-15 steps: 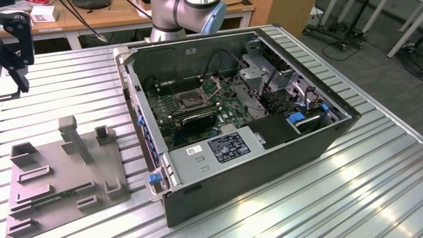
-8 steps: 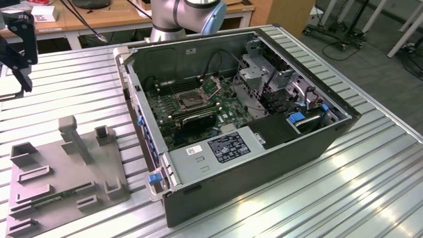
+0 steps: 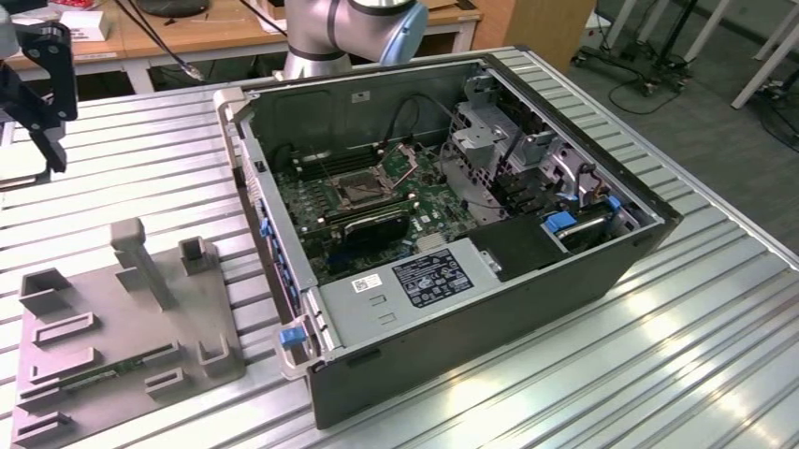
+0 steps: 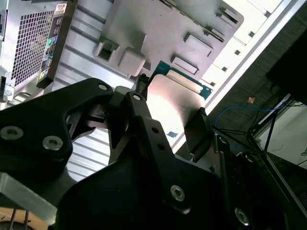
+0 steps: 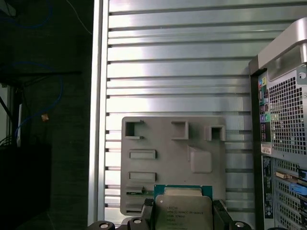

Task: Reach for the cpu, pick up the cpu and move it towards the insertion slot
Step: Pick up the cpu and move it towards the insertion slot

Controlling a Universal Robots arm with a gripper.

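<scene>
- Gripper [image 5: 183, 216] clamped on the cpu [image 5: 184, 207], fingers [image 5: 147, 211] pinching opposite sides; small print on its silvery lid.
- Behind it: gray fixture plate [image 5: 163, 139] by the ribbed table's [image 5: 168, 72] edge.
- Farther off: open computer case [image 3: 500, 309] with white sticker; insertion slot [image 3: 358, 192] inside, uncovered, cables nearby.

This looks like a robotics lab or a technical workshop. A robot arm [image 3: 343, 33] rises behind an open computer case [image 3: 500, 309], which lies on a ribbed metal table [image 3: 699, 355] near a gray fixture plate [image 3: 112, 327]. Behind them are wooden desks [image 3: 200, 37] and stands on wheels [image 3: 624, 65] on a carpet floor [image 3: 712, 131].
</scene>
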